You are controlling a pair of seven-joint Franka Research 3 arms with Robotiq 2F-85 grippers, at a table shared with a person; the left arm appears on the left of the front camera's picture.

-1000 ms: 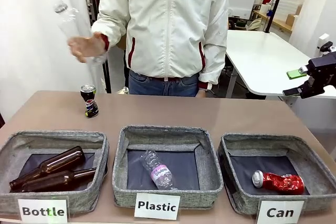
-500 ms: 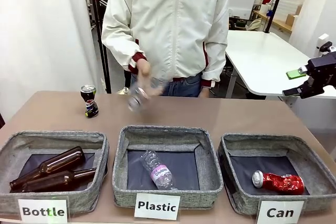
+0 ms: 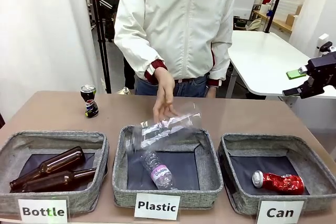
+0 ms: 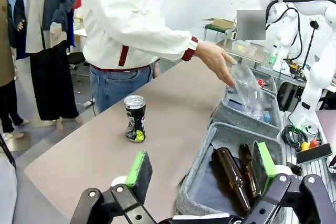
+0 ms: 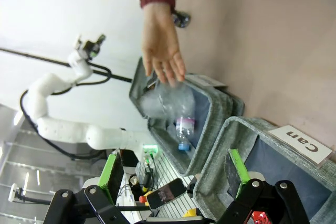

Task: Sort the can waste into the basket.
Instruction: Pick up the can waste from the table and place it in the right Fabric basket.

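**Bottle dropping, cans waiting**

The person's hand (image 3: 164, 98), raised at the left a second ago, is now releasing a clear bottle (image 3: 168, 128) over the Plastic basket (image 3: 210, 166). The black can (image 4: 135, 118) is standing well ahead of the left gripper (image 4: 202, 171). The red can (image 3: 277, 182) is lying in the Can basket (image 3: 273, 142), well apart from the right gripper (image 3: 294, 83). Both grippers are gaping wide, holding nothing.

Can basket (image 3: 262, 142): grey fabric, dark lining, white label with black lettering. Inside it: red can (image 3: 278, 182), silver end. Well left of the basket: black can (image 3: 90, 102), white and blue markings.

Grey felt basket (image 3: 240, 202) — glossy metal can (image 3: 278, 182)
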